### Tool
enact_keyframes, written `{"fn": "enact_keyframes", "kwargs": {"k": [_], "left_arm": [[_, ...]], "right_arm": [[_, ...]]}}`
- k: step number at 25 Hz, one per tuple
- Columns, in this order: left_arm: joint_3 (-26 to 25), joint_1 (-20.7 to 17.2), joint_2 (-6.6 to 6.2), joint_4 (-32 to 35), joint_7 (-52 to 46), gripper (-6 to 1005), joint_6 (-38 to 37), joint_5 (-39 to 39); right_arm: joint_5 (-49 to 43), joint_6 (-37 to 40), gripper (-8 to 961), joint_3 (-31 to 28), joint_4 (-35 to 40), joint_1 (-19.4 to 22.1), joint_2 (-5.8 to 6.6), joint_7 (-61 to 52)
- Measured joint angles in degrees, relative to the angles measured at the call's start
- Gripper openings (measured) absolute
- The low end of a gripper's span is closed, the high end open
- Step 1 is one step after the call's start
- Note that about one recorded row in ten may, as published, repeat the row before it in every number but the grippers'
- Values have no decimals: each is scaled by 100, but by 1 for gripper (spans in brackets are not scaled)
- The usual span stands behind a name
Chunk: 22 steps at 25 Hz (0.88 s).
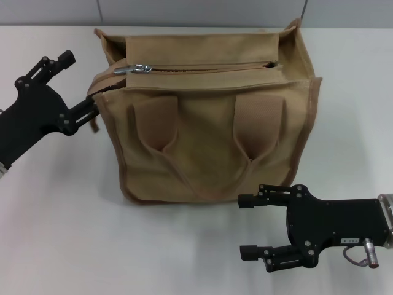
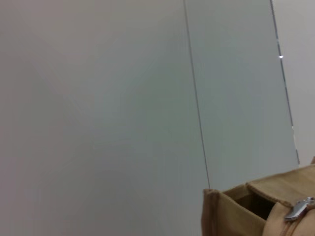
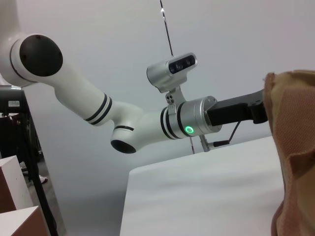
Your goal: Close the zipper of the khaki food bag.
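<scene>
Zipper [image 1: 202, 67] on the khaki food bag [image 1: 209, 135] looks closed, pull tab [image 1: 134, 69] left.
Left gripper [image 1: 86, 86] touches the bag's left side, jaws wide; right gripper [image 1: 249, 226] near, jaws wide.

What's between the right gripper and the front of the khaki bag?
Nothing, as seen in the head view. The right gripper sits open just in front of the bag, near its lower right corner, not touching it.

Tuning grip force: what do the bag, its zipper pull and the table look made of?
Bag: matte tan woven cloth, probably canvas; soft folds, darker trim. Zipper pull: shiny silver, likely metal. Table: smooth matte white, perhaps laminate; cannot tell.
</scene>
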State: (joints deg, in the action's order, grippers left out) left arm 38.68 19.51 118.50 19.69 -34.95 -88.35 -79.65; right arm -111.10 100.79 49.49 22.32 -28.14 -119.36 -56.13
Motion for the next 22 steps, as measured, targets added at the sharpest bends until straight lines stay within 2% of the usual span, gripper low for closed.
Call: {"fn": "enact_keyframes", "kwargs": {"k": [9, 14, 16, 21, 22], "left_arm": [[-87, 24, 20, -101, 259, 810, -123, 12], [-78, 12, 19, -104, 265, 592, -131, 12], [-72, 9, 18, -106, 266, 419, -135, 12], [-76, 2, 16, -111, 268, 158, -197, 12], [-84, 5, 17, -118, 268, 146, -232, 12]], "right_arm": [[0, 23, 815, 0, 0, -2, 0, -6], [0, 27, 815, 0, 0, -12, 0, -5], [0, 28, 815, 0, 0, -13, 0, -5], [0, 38, 815, -4, -3, -16, -3, -6], [0, 44, 815, -6, -5, -16, -4, -6]]}}
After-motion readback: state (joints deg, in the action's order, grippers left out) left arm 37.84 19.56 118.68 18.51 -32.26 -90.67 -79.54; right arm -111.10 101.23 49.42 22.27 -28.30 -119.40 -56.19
